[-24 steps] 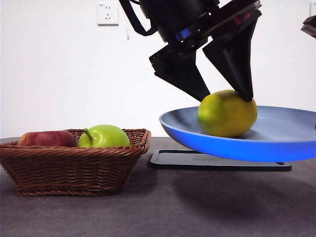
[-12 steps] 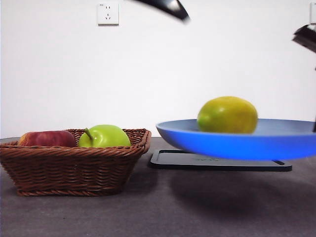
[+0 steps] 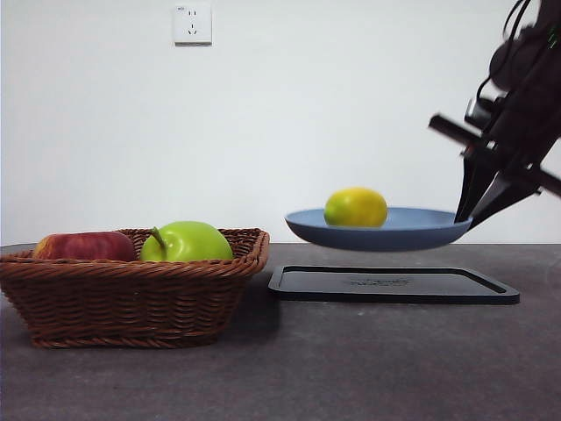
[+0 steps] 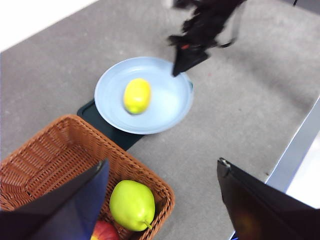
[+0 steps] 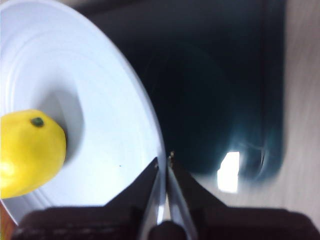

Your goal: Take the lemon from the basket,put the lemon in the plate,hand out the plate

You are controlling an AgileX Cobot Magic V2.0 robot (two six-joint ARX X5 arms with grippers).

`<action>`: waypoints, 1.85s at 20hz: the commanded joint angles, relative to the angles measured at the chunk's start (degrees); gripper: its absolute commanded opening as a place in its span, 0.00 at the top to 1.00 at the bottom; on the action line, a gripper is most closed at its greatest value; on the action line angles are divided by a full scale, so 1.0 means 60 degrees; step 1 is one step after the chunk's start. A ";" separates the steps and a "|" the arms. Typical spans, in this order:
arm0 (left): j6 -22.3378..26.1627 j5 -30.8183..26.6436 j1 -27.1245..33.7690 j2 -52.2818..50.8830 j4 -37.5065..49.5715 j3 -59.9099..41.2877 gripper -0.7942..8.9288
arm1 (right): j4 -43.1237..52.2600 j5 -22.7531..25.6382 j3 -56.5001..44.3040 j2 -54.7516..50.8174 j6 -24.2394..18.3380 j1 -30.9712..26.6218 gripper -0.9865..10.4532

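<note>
The lemon [image 3: 356, 207] lies in the plate [image 3: 386, 235], a little toward the basket [image 3: 131, 298] side of its middle, and the plate hangs level above the tray [image 3: 393, 285], clear of it. The right end effector [image 3: 466, 215] is clenched on the plate's rim on the side away from the basket. The left end effector [image 4: 160, 200], released and empty, hovers over the basket, where a green apple [image 3: 187, 242] and a red apple [image 3: 84, 246] remain. Handing out well means keeping the plate flat and moving smoothly, since a tilt would likely roll the lemon off.
</note>
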 commanded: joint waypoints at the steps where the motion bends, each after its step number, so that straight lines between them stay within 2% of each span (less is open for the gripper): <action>1: -0.0062 -0.0007 -0.0058 0.0095 -0.0011 0.0146 0.53 | 0.0062 -0.0080 0.0710 0.0889 0.0102 -0.0084 0.91; 7: -0.0109 -0.0015 -0.0025 0.0153 0.0346 0.0146 0.53 | 0.0557 0.0423 0.0907 0.1719 0.0113 -0.0164 0.91; 9: -0.0109 -0.0011 -0.0022 0.0153 0.0342 0.0146 0.53 | 0.0557 0.0408 0.0907 0.1734 -0.0120 -0.0197 0.90; 14: -0.0109 -0.0015 -0.0022 0.0153 0.0346 0.0146 0.53 | 0.0612 0.0379 0.0907 0.1734 -0.0412 -0.0222 0.68; 19: -0.0098 -0.0357 -0.0022 0.0175 0.0466 0.0146 0.53 | 0.0357 0.0364 0.0907 0.1468 -0.0535 -0.0266 0.68; 22: -0.0018 -0.0448 -0.0018 0.0229 0.0510 0.0146 0.53 | -0.0871 0.0372 0.0907 0.0816 -0.1224 -0.0266 0.68; 24: 0.0211 -0.0452 -0.0011 0.0306 0.0557 0.0146 0.54 | -0.1814 0.0353 0.0907 0.0251 -0.1672 -0.0251 0.73; 26: 0.0674 -0.0590 0.0015 0.0444 0.0514 0.0142 0.65 | -0.2652 0.0331 0.0907 -0.0346 -0.2029 -0.0080 0.78; 29: 0.1129 -0.1490 0.0164 0.0725 0.0379 0.0142 0.88 | -0.3289 0.0379 0.0801 -0.1402 -0.2463 0.0459 0.86; 30: 0.1304 -0.1730 0.0244 0.0820 0.0342 0.0142 0.92 | -0.3195 0.0408 0.0630 -0.1840 -0.2517 0.0714 0.89; 31: 0.1494 -0.1938 0.0397 0.0882 0.0291 0.0138 0.91 | -0.2962 0.0474 0.0393 -0.2299 -0.2539 0.1013 0.91; 32: 0.1632 -0.1942 0.0627 0.0925 0.0284 0.0131 0.91 | -0.2663 0.0805 0.0109 -0.2798 -0.2532 0.1344 0.91; 34: 0.1672 -0.1847 0.1169 0.0918 0.0266 0.0102 0.91 | -0.1847 0.2022 -0.0630 -0.3832 -0.2401 0.1993 0.91; 35: 0.1672 -0.1537 0.1501 0.0863 0.0255 0.0036 0.91 | -0.1359 0.2765 -0.1126 -0.4466 -0.2251 0.2357 0.91; 37: 0.1672 -0.0605 0.2160 0.0601 0.0459 -0.0412 0.91 | -0.0357 0.3748 -0.2127 -0.5643 -0.2116 0.3020 0.91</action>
